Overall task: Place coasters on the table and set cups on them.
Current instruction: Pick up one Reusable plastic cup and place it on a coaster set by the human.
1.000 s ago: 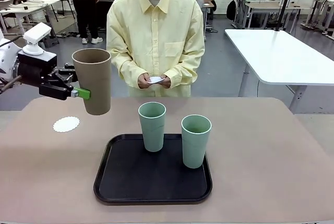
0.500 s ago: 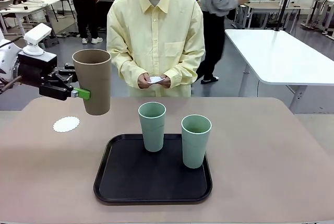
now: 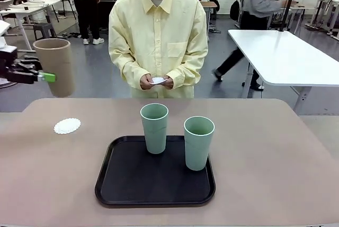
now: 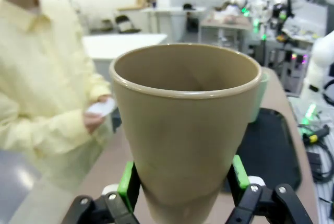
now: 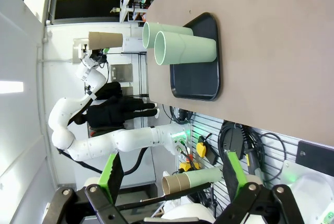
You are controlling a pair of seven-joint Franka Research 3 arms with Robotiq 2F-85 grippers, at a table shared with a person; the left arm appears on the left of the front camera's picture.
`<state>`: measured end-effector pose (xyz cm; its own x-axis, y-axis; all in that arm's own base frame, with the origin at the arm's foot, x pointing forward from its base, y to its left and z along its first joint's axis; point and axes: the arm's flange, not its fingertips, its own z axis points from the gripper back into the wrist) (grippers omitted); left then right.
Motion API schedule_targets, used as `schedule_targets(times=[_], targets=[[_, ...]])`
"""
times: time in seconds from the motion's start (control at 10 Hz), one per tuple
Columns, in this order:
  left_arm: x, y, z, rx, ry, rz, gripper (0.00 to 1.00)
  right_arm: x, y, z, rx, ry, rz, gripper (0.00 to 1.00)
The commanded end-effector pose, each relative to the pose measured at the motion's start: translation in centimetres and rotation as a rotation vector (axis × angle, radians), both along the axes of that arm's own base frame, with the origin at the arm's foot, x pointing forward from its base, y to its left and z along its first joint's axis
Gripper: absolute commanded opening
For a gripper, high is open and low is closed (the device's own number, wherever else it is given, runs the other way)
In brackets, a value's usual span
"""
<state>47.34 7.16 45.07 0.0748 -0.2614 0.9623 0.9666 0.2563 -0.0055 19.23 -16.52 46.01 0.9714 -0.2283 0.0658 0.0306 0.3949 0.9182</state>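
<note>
Our left gripper (image 4: pixel 183 179) is clamped on the tan cup (image 3: pixel 55 67), with a green pad pressed to each side of its lower wall. The cup hangs upright in the air, mouth up and empty, well above and to the left of the black tray (image 3: pixel 124 187). It is tall, tapered, matte and handleless, with a smooth rounded rim. Our right gripper (image 5: pixel 172 174) has its fingers wide apart with nothing between them.

Two more cups stand on the tray, both upright and empty. The left green cup (image 3: pixel 154 128) is at the tray's far edge. The right green cup (image 3: pixel 198 142) stands a little nearer to us, apart from the first. Left of the tray, one white coaster (image 3: pixel 67 126) lies flat on the table (image 3: pixel 275 153), round with a lacy scalloped edge. Beyond the tray, the person's hands (image 3: pixel 145 82) hold a small white piece of paper (image 3: pixel 158 81) between them.
</note>
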Motion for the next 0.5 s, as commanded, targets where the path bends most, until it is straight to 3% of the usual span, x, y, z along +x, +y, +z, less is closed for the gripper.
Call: schedule_targets(times=[0.0, 0.4], targets=[[1.5, 2.1, 0.2, -0.018, -0.026, 0.059, 0.84, 0.1, -0.2, 0.0, 0.01, -0.02, 0.004, 1.0], [2.0, 5.2, 0.2, -0.045, -0.037, 0.135, 0.84, 0.1, -0.2, 0.0, 0.01, -0.02, 0.004, 1.0]])
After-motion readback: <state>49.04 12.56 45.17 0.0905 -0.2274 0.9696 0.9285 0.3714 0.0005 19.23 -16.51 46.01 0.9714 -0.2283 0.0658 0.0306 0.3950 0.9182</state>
